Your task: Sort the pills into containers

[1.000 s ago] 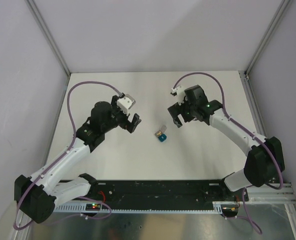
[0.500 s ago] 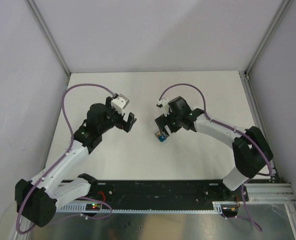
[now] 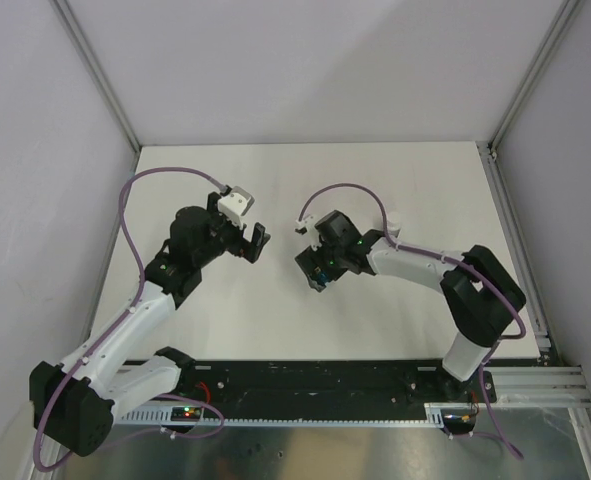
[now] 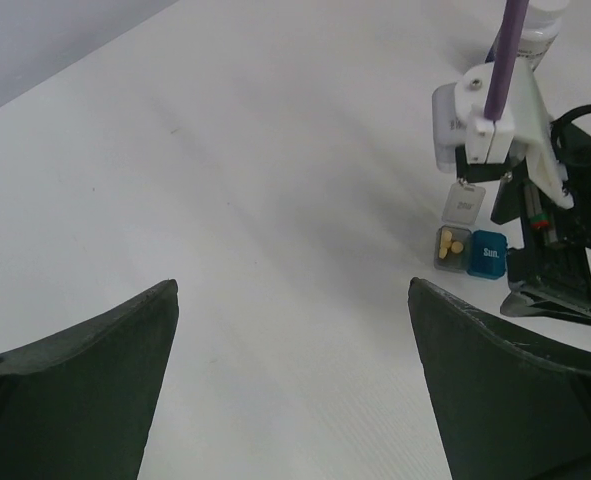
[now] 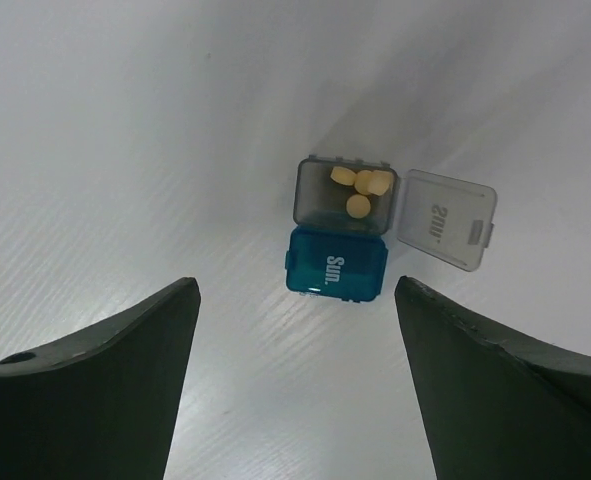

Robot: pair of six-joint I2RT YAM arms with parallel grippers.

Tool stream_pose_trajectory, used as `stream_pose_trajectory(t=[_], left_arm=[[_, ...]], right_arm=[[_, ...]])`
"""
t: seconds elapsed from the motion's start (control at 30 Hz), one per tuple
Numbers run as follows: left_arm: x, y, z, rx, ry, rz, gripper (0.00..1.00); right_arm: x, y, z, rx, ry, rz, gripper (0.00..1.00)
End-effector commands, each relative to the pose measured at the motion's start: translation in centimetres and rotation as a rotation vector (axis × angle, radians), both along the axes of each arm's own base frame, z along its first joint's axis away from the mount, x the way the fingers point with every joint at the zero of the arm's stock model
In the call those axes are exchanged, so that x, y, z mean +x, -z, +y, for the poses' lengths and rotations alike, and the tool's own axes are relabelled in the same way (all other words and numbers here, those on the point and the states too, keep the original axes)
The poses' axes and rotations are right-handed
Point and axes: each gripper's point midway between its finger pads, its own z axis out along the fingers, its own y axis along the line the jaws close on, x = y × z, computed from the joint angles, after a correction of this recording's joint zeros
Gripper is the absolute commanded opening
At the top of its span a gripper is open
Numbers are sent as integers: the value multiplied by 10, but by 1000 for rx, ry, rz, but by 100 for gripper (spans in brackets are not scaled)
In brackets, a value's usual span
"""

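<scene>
Since a second ago the right arm has been sweeping in from the upper right of the top view toward its middle. The right gripper (image 5: 295,287) is now hanging directly over the containers (image 5: 340,235), with its fingers spread and pinching nothing (they are narrowing a little as it comes).

The left gripper (image 3: 253,242) is waiting left of centre in the top view. Its fingers are also spread and empty, and it is sitting well apart from the pair.

Trouble is looming if the right fingers keep descending or closing here. One could be catching the flipped-open lid (image 5: 443,220), or shoving so small and light a box across the table (image 5: 125,120). Either would be tipping it and spilling what is already sorted.

In the right wrist view the pair is lying just above the frame's centre. The grey compartment (image 5: 320,205) is standing open at the top, holding several yellowish pills (image 5: 360,190), with its lid folded out to the right. The teal compartment (image 5: 337,263), joined just below it, is sitting shut, so I cannot tell what it is holding.
</scene>
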Motion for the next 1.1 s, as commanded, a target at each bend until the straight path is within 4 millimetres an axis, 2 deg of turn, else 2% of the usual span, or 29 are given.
stream_pose_trajectory(t=[0.0,0.33,0.73,1.07], left_arm=[[1,-13,2,-42,-11,-40,100],[0,-14,1,-46,-6,-39,100],[0,-12,-1,-50,1,-31,98],[1,-13,-1,-50,4,-31,98]], right_arm=[[6,11,1,-24,29,-22,84],[10,25,-5,-70,51,-23,76],[14,33,-8,-66,59,2,61],[16,38,-8,-64,57,10,57]])
